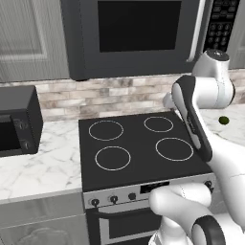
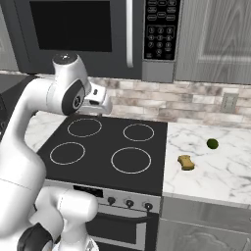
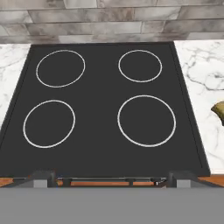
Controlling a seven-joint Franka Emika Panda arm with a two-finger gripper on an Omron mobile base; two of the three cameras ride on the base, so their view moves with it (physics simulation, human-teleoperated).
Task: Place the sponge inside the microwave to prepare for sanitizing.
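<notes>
Closest to you, along the bottom of the hand view, sit the two dark fingertips of the end effector (image 3: pixel 107 178), spread far apart at the corners and holding nothing; below them lies the black cooktop (image 3: pixel 105 109) with its four ring burners. Your sponge (image 2: pixel 186 162) is not in reach of those tips yet: it rests on the marble desk (image 2: pixel 220 171) just right of the cooktop's edge, near the front, with the small green ball (image 2: pixel 212 143) a little behind it and to its right. In the hand view only a tan corner of the sponge (image 3: pixel 218 111) peeks in at the right edge, so its orientation is hard to judge from there. The microwave (image 2: pixel 88 34) hangs above the stove, and its door appears shut, silver bar handle (image 2: pixel 130 34) vertical beside the keypad (image 2: pixel 162 29). Watch three things. If you descend on the sponge from this offset pose, one finger may catch its edge and push it along the desk rather than straddle it. If you drift too far right, you could close on the green ball instead. And with the door seemingly closed, carrying the sponge up would end against the glass.
</notes>
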